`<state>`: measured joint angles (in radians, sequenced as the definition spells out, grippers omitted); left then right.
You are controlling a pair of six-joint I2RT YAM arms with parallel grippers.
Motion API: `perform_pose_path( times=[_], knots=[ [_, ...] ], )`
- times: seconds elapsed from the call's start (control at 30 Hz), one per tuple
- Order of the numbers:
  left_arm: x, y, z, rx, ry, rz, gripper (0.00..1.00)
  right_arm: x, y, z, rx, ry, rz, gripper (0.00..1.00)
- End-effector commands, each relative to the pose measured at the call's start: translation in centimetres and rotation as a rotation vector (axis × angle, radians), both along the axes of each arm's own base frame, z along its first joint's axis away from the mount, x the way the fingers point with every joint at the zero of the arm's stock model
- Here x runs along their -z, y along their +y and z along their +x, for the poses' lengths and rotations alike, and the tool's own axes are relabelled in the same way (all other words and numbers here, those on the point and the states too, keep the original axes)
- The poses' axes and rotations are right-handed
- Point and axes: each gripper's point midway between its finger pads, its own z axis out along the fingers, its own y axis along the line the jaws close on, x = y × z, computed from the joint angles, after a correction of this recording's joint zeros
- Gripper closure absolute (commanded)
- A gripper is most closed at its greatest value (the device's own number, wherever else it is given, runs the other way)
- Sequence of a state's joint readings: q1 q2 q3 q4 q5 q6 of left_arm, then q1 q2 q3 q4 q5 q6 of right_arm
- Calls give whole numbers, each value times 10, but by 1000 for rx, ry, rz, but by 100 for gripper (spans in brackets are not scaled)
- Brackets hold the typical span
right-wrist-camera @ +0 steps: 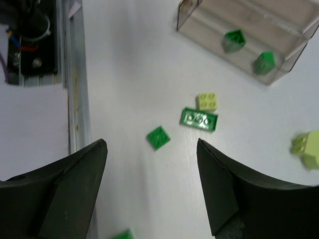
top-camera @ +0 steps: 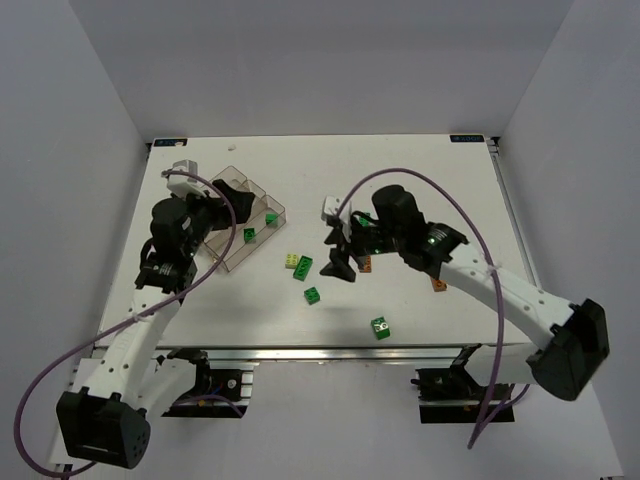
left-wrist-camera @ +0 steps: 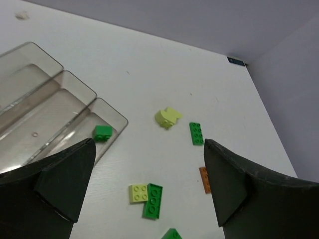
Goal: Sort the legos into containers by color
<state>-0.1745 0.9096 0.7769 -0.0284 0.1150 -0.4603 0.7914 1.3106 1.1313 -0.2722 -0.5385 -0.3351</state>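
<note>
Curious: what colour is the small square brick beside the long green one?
Pale lime-yellow square brick; clearest in left wrist view.

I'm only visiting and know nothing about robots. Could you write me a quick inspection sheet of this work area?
Surface: white table, looks clean.
Job's things: clear tray at the left with two green bricks inside; loose bricks mid-table in green, lime and orange, plus an eyed brick nearer the arms.
Clutter: a small pale scrap at the back left, behind the tray.
Grippers: left gripper open, empty, by the tray; right gripper open, empty, above loose bricks.
Cables: a purple cable loops off each arm.
Surroundings: plain pale walls; metal rail at the near edge.
</note>
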Motion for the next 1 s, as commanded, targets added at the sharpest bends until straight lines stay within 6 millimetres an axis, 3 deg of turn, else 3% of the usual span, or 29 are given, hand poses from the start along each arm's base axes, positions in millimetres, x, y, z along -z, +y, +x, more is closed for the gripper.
perform_pose_path(
  times=[0.0, 0.17, 0.37, 0.47, 0.5, 0.67, 0.7, 0.8, 0.9, 0.97],
  knots=[
    [3, -32, -7, 165, 1, -33, 2, 15, -27, -23, -24, -1, -44, 22],
    [29, -60, -5, 252, 93, -21, 4, 14, -52, -43, -27, -91, -12, 22],
    [81, -92, -10, 320, 263, 49, 11, 26, -62, -38, 1, -165, -31, 25],
    [101, -100, -12, 304, 321, 122, 16, 29, -65, -32, 40, -154, -55, 36],
    [110, -100, -15, 294, 352, 149, 17, 29, -65, -30, 52, -153, -58, 45],
    [135, -109, -23, 248, 407, 308, 22, 31, -69, -18, 126, -158, -76, 69],
    [142, -106, -22, 230, 420, 346, 28, 32, -69, -17, 133, -155, -79, 74],
    [151, -112, -25, 243, 446, 391, 41, 37, -71, -15, 146, -148, -99, 76],
    [175, -118, -27, 280, 511, 425, 52, 40, -71, -13, 153, -145, -111, 76],
    [184, -123, -29, 315, 543, 438, 55, 40, -71, -13, 151, -143, -111, 76]
  ],
)
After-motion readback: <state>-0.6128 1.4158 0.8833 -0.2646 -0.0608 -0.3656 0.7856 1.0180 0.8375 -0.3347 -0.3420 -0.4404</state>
